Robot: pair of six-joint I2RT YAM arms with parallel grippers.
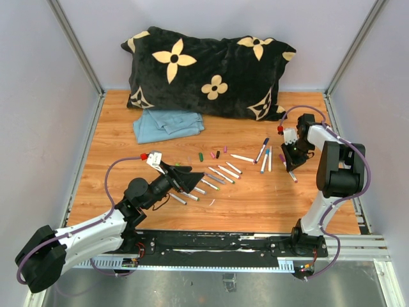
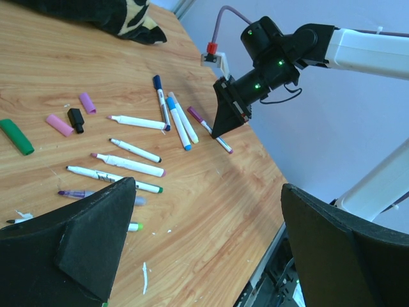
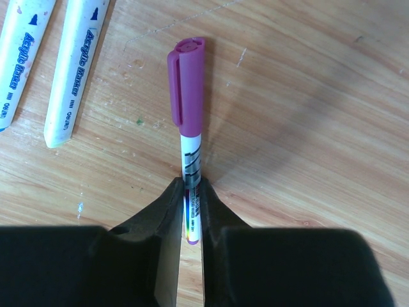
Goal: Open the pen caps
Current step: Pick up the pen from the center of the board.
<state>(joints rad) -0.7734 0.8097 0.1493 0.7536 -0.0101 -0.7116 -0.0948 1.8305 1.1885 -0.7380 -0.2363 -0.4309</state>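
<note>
The wooden table (image 1: pixel 268 204) fills the middle of the top view. A black pillow (image 1: pixel 208 73) with cream flowers lies along its upper edge. A folded blue cloth (image 1: pixel 167 125) sits just below the pillow's left end.

At lower left, the left gripper (image 1: pixel 195 181) hangs over the left end of a row of uncapped pens (image 1: pixel 220 174). Its jaws are spread wide with nothing between them. At the right, the right gripper (image 3: pixel 190 192) is clamped on the white barrel of a pen (image 3: pixel 191 160) that lies flat on the wood.

That pen's purple cap (image 3: pixel 186 83) is on and points to the top of the right wrist view, clear of the fingers. In the left wrist view, a few more pens lie beside the right gripper, one with a dark blue cap (image 2: pixel 156 81).

Above the row, near the centre of the top view, four loose caps lie close together. They are a green cap (image 1: pixel 200 156), a pink cap (image 1: pixel 213 155), a black cap (image 1: pixel 218 154) and a small purple one (image 1: pixel 225 149).
</note>
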